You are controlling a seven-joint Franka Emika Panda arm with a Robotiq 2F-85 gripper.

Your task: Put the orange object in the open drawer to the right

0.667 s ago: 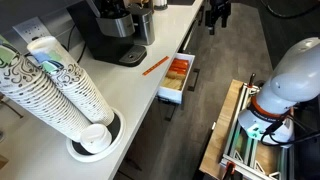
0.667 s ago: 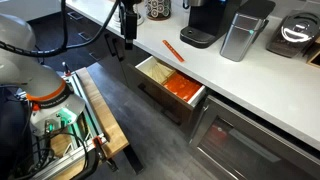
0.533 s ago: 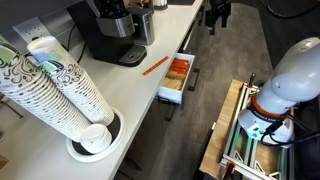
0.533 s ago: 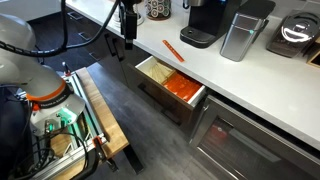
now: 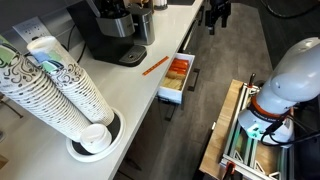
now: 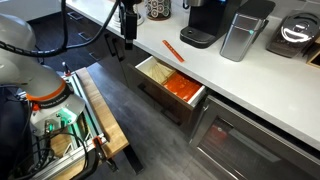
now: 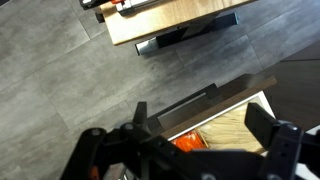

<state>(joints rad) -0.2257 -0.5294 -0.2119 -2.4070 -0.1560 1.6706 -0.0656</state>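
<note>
The thin orange stick (image 5: 155, 65) lies on the white counter in front of the black coffee machine, near the counter edge; it also shows in the other exterior view (image 6: 173, 50). The shallow drawer (image 5: 168, 91) is pulled open below the counter, with orange-red packets inside; it shows in both exterior views (image 6: 141, 69) and in the wrist view (image 7: 262, 97). My gripper (image 6: 127, 32) hangs over the floor beside the counter edge, apart from the stick; it also shows in an exterior view (image 5: 217, 14). In the wrist view its jaws (image 7: 205, 135) are spread wide and empty above the drawer's front.
A black coffee machine (image 5: 112, 32) stands behind the stick. Stacked paper cups (image 5: 60, 90) fill the near end of the counter. A steel canister (image 6: 240, 32) and a second machine (image 6: 296, 32) stand further along. A wooden cart (image 5: 235, 130) stands on the floor.
</note>
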